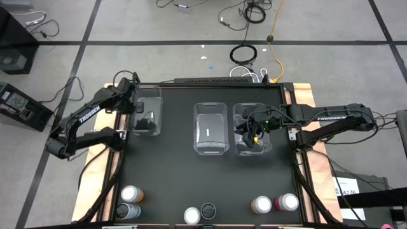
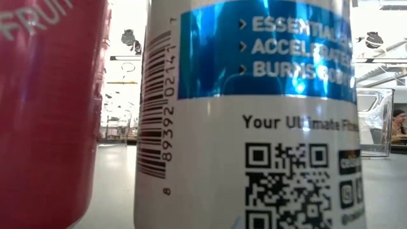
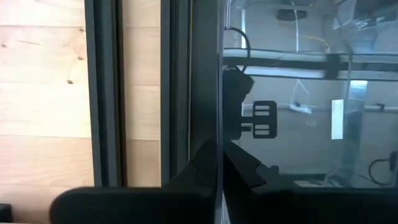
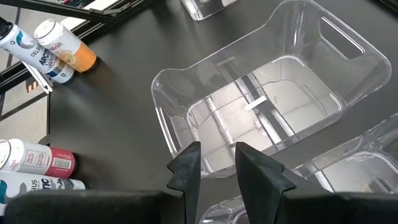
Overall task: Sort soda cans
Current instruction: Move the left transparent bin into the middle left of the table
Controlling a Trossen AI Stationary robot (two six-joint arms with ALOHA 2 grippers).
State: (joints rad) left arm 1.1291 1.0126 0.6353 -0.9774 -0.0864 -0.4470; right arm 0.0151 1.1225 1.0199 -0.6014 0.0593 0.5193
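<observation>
Six soda cans stand upright along the table's near edge: an orange one (image 1: 130,193) and a grey one (image 1: 127,210) at the left, two (image 1: 192,215) (image 1: 208,208) in the middle, an orange one (image 1: 261,205) and a pink one (image 1: 287,202) at the right. The low view is filled by a pink can (image 2: 51,108) and a white-and-blue can (image 2: 254,127). My left gripper (image 1: 135,109) is shut on the left clear bin (image 1: 147,102). My right gripper (image 4: 217,163) hovers over the right clear bin (image 1: 264,147), fingers slightly apart, holding nothing. My left gripper pinches the left bin's side wall (image 3: 221,93), the one toward the table's left edge, at its top edge. One finger (image 3: 244,167) is inside the bin and the other (image 3: 200,167) outside. The bin rests on the table.
A third clear bin (image 1: 210,127) sits between the other two; the right wrist view shows it (image 4: 280,93) just ahead of the fingers. Wooden boards and dark rails (image 3: 106,93) border the table's left side. Bare black table lies between the bins and cans. A person (image 2: 399,124) sits in the room beyond.
</observation>
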